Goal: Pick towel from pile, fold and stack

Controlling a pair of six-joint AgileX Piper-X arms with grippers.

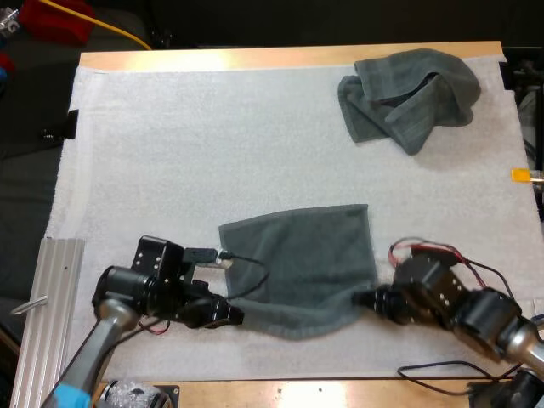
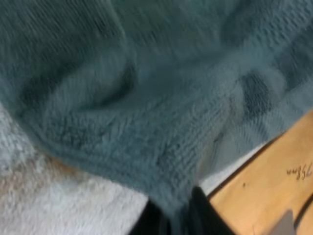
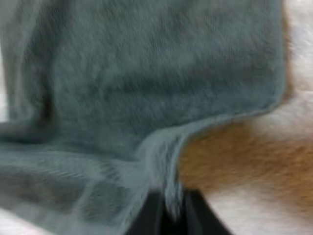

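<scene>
Looking over the rig from the high view, I start with the wooden table (image 1: 255, 58) and the white mat (image 1: 170, 153) that covers nearly all of it. On the mat I count two towels. The spread towel (image 1: 297, 255) is at the near middle, its near edge lifted off the mat. The crumpled towel (image 1: 408, 98) sits well apart from it at the far right.

I also count two grippers, both at the spread towel's near edge. The left gripper (image 1: 236, 314) is at the near left corner and the right gripper (image 1: 361, 297) at the near right corner. In the left wrist view its black fingers (image 2: 201, 215) are closed narrow, with a fold of towel edge pinched between them. In the right wrist view the fingers (image 3: 150, 215) likewise clamp the hem from both sides. So I read each claw as holding a corner.

The relation that matters is that the held edge runs across between the two claws, while the rest of the cloth lies ahead of them, toward the table's far side. Neither arm is nearer; each has its own corner. I judge the fold calls for carrying that near edge forward over the far edge, both arms together.
</scene>
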